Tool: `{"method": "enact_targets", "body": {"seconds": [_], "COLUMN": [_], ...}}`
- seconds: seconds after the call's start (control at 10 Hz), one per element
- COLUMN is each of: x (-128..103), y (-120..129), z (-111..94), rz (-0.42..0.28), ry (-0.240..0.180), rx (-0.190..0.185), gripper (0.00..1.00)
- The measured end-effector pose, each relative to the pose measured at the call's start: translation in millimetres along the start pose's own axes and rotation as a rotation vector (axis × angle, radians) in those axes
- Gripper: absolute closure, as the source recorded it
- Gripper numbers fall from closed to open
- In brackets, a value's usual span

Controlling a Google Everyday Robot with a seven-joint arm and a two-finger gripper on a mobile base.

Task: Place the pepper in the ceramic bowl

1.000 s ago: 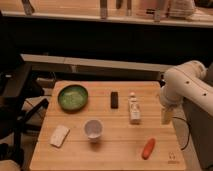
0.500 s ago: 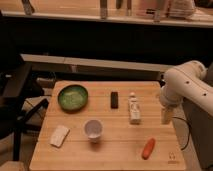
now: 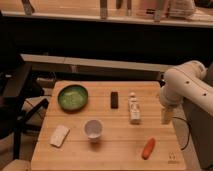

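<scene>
Table [image 3: 120, 146]: pale wood planks, matt grain. Ceramic bowl [image 3: 73, 97], upper left: speckled green glaze; pepper [image 3: 148, 148] smooth-skinned. Gripper [image 3: 166, 117], right edge of frame: smooth whitish plastic.

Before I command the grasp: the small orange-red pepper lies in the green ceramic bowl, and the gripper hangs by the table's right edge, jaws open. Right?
No: the camera view shows the small orange-red pepper on the wooden table, front right, outside the green ceramic bowl. The gripper hangs by the right edge, jaws open.
</scene>
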Motion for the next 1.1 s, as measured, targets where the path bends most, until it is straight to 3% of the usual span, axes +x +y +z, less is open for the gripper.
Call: {"method": "enact_targets", "body": {"seconds": [0.4,0.7,1.1], "x": [-14.4,-19.4,-34.7], "y": [19.1,24.8,41.0], "z": [28.7,33.3,58.6], "rz": [-0.051,-0.068,-0.152], "ry": [-0.012,-0.019,-0.023], "rx": [-0.020,-0.029,-0.048], "gripper": [0.20,0.20,0.20]}}
